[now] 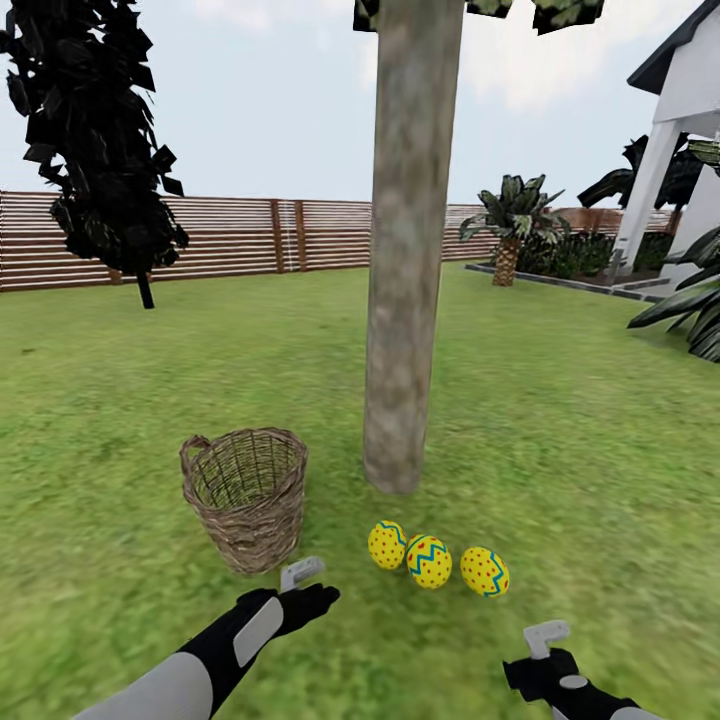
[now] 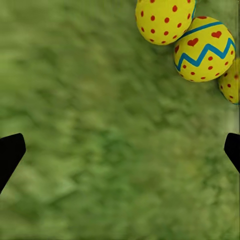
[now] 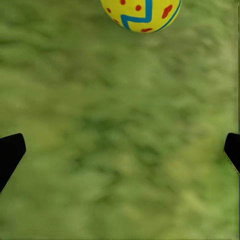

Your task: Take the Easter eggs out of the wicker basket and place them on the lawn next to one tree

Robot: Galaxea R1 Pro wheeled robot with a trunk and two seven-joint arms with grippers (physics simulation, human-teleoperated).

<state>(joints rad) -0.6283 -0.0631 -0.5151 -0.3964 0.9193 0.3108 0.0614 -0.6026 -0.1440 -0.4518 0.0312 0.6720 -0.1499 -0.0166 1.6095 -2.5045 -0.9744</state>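
Observation:
Three Easter eggs, yellow with red dots and blue zigzags, lie in a row on the lawn just in front of the tree with the thick pale trunk. Left of the trunk stands the wicker basket, upright, with nothing showing inside. My left gripper hovers low between basket and eggs, open and holding nothing. In its wrist view the eggs lie ahead. My right gripper is open over grass, and an egg lies ahead of it.
A brown slat fence runs along the back. At the far left stands a thin dark-leaved tree. A palm and a white house are at the right. Open grass spreads all around.

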